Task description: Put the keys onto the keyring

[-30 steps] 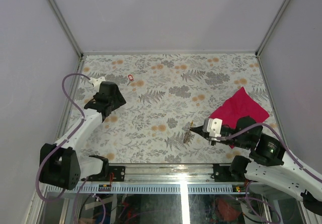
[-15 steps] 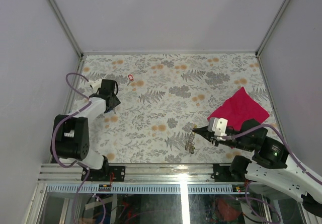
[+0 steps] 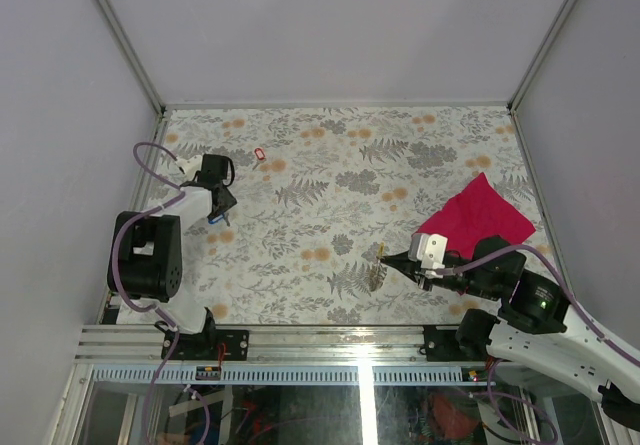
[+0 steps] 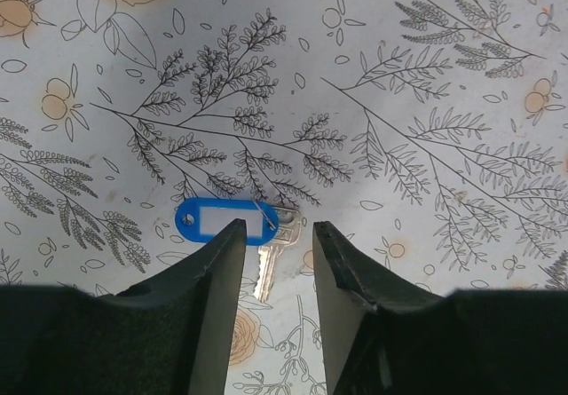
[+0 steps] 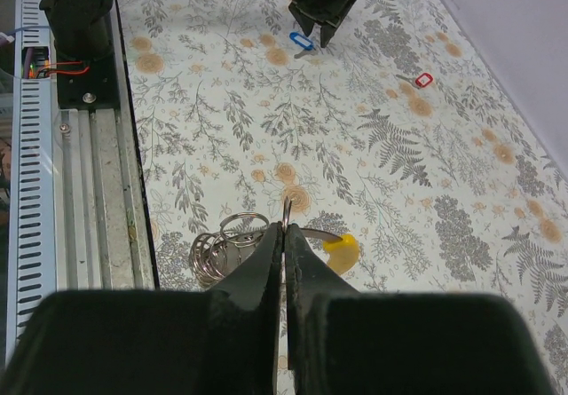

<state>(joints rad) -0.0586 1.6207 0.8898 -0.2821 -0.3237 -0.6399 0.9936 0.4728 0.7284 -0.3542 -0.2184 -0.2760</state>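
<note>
1. The left gripper points down at the floral table. Its fingers stand apart astride a silver blue-tagged key; whether they touch it cannot be told.
2. The right gripper is pinched tight on an upright loop of the keyring, well above the table, with a yellow-headed key just beside.
3. A red-tagged key lies well beyond the left gripper, and a magenta cloth lies beside the right arm.

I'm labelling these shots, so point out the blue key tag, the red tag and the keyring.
blue key tag [image 4: 222, 219]: left wrist view, tag's middle.
red tag [image 3: 260, 153]: top view, tag's middle.
keyring [image 5: 209, 255]: right wrist view, bunched loops.
</note>
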